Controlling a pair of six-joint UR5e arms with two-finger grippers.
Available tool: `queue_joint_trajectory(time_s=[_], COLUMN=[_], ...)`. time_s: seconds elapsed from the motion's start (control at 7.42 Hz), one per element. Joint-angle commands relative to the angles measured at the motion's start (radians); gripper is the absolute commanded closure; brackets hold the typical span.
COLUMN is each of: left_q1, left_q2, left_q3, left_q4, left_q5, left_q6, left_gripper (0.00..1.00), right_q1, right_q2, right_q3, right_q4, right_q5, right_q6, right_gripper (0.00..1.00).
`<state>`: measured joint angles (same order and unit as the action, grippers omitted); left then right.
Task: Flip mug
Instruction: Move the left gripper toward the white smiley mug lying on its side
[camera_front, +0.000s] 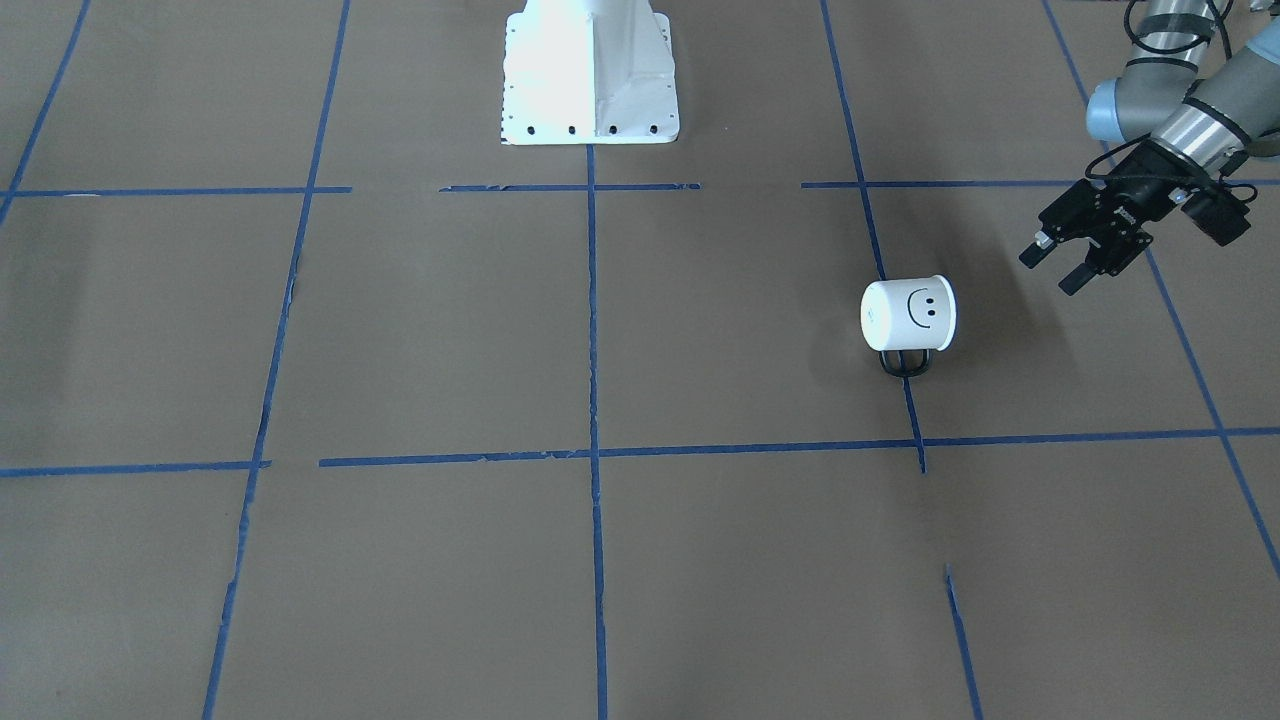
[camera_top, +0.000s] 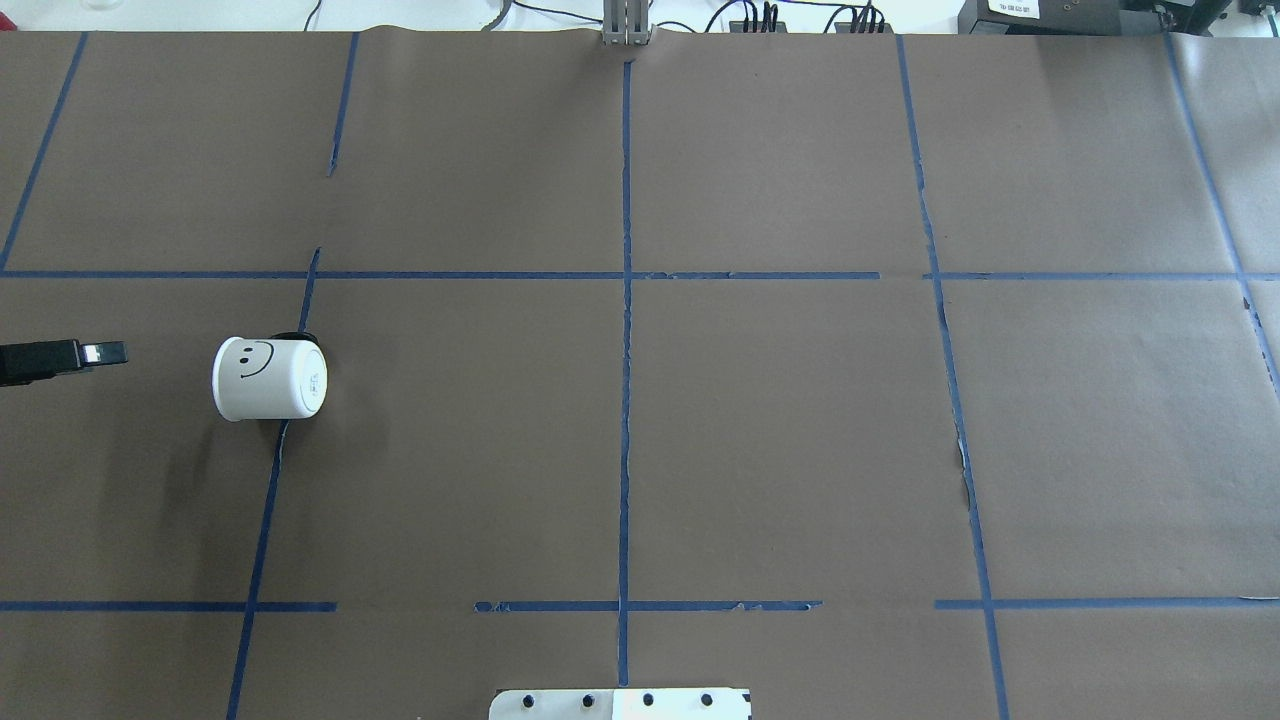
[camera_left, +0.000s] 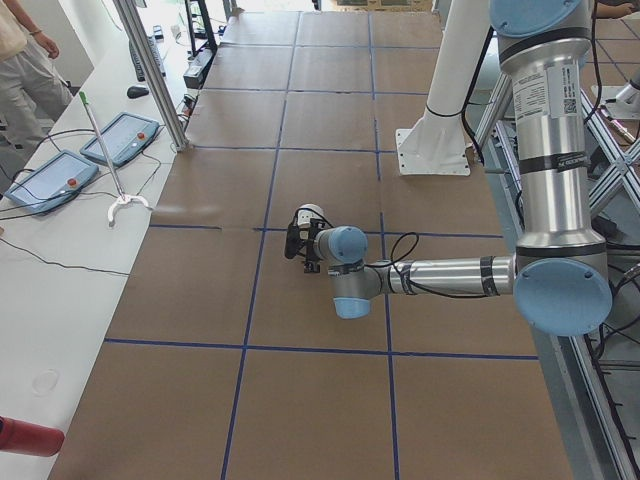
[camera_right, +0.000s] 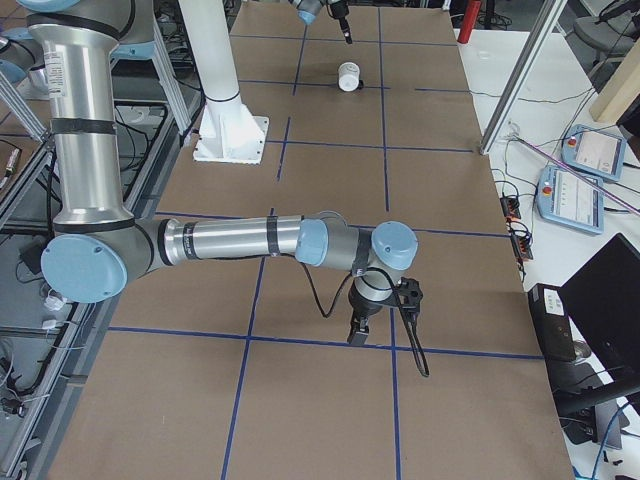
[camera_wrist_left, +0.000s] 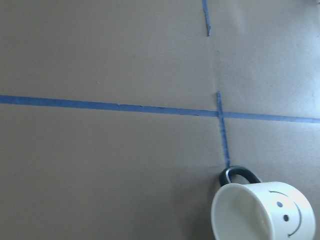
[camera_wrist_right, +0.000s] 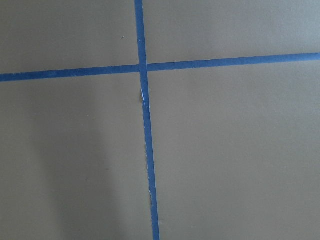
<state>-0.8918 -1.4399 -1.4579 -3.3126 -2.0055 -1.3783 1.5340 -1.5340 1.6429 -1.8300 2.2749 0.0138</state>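
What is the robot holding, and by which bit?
Nothing that shows. The mug lies on its side, untouched; the left gripper is open beside it, empty.

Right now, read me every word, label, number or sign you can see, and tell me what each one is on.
No words are legible.
Smiley face, no letters: side of the mug.
Mark on the mug's bottom: too blurred.
White label on the black box beyond the table: too small.
Sticker on the left arm: too small.
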Motion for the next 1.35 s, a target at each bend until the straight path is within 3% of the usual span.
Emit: queue_joint_trajectory(time_s=[0.0,0.13,0.67,0.81,0.94,1.08,1.21], left_q1=[0.098,0.146,0.223,0.228,0.229,0.229,0.228], left_q2=[-0.110,-0.150,-0.177,-0.189,-0.192,-0.194,-0.209], left_q3=[0.130,0.160,0.205,0.206,0.205,0.208,0.208], left_q4=[-0.216,-0.232,-0.289,-0.314,-0.329,-0.329,-0.331], left_q5=[0.179,0.233,0.245,0.245,0.231,0.115,0.093], left_q6=[-0.155,-0.159,-0.180,-0.200,-0.214,-0.259,-0.299], left_gripper=[0.00,0.00,0.00,0.15,0.63,1.00,1.00], right_q1=[0.000,0.000,0.000,0.000,0.000,0.000,0.000], right_q2=[0.000,-0.002,-0.002,0.000,0.000,-0.002,-0.002], right_q3=[0.000,0.000,0.000,0.000,0.000,0.000,0.000], right_q4=[0.000,0.000,0.000,0.000,0.000,0.000,0.000], right_q5=[0.000,0.000,0.000,0.000,0.000,0.000,0.000], right_q6=[0.000,0.000,0.000,0.000,0.000,0.000,0.000], right_gripper=[0.00,0.00,0.00,0.00,0.00,0.00,0.00])
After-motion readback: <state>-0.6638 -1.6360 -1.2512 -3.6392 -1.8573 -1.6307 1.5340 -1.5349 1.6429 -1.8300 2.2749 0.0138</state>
